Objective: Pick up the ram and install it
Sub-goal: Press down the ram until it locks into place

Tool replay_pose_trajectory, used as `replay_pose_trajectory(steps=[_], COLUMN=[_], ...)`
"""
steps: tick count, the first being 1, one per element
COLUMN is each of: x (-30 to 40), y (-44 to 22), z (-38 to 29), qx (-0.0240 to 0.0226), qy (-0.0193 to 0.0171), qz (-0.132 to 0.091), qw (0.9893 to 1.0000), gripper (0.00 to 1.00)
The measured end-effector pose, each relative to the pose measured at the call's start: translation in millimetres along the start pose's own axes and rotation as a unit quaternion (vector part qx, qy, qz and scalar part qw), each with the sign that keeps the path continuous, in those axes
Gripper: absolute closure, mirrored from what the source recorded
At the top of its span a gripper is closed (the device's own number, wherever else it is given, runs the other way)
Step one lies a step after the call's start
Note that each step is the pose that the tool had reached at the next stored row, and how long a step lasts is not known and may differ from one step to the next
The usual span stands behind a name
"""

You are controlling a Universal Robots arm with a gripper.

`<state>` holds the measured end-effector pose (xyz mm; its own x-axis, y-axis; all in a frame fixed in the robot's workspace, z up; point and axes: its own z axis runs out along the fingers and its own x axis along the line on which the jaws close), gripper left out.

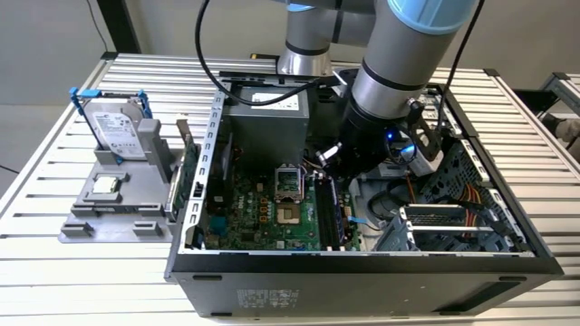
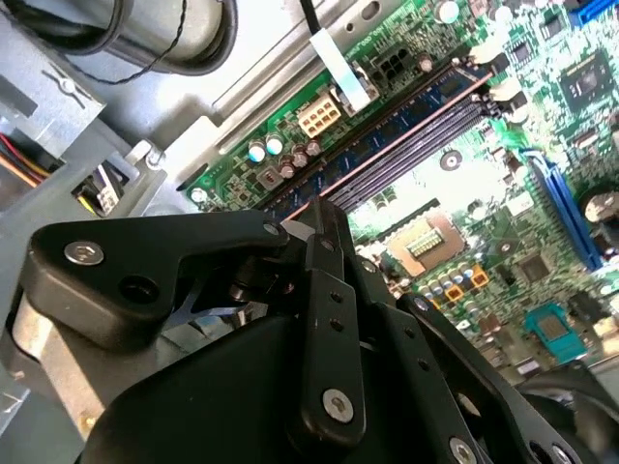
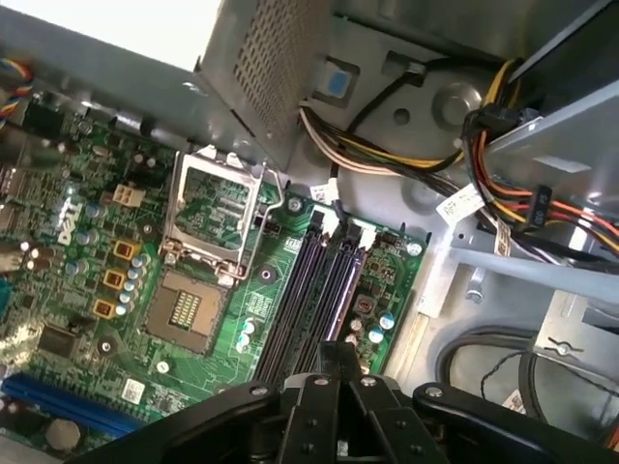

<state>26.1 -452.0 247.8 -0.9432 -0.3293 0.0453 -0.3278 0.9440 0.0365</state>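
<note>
One arm reaches down into the open computer case (image 1: 195, 224) in the exterior view, its gripper (image 1: 333, 171) low over the memory slots (image 1: 328, 210) beside the CPU socket (image 1: 287, 183), presumably to line up with them; a dark strip stands along those slots, possibly the ram (image 1: 340, 210), though I cannot be sure. A hard drive (image 1: 116, 129) stands on the gray holder outside. In the second wrist view the fingers (image 2: 324, 290) look pressed together, pointing toward the slots (image 2: 406, 145), nothing visibly pinched. In the first wrist view the gripper (image 3: 338, 362) hangs over the slots (image 3: 314, 290); bundled cables (image 3: 503, 193) crowd the nearby bay.
</note>
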Motion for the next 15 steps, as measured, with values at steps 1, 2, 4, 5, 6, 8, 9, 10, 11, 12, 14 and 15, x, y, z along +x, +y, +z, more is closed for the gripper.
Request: replay_pose_trajectory(steps=[1,2,4,5,6,8,9,10,11,12,14,15], x=[-0.1,-0.1,-0.2,-0.2,-0.2,-0.1,-0.2,-0.2,-0.1,-0.2,-0.2,-0.3], y=[0.0,0.0,0.0,0.0,0.0,-0.1,0.0,-0.1,-0.1,-0.1,-0.1,-0.1], z=[0.0,0.0,0.1,0.0,0.0,0.0,0.0,0.0,0.0,0.0,0.0,0.0], qx=[0.0002,0.0005,0.001,0.0014,0.0017,0.0024,0.0027,0.003,0.0033,0.0036,0.0042,0.0045], qy=[0.0002,0.0004,0.0008,0.0011,0.0014,0.0019,0.0022,0.0024,0.0027,0.003,0.0034,0.0036], qz=[-0.006,-0.011,-0.024,-0.031,-0.038,-0.052,-0.059,-0.066,-0.073,-0.08,-0.092,-0.099], qw=[1.0,0.9999,0.9997,0.9995,0.9993,0.9986,0.9983,0.9978,0.9973,0.9968,0.9957,0.995], gripper=[1.0,1.0,1.0,1.0,1.0,1.0,1.0,1.0,1.0,1.0,1.0,1.0])
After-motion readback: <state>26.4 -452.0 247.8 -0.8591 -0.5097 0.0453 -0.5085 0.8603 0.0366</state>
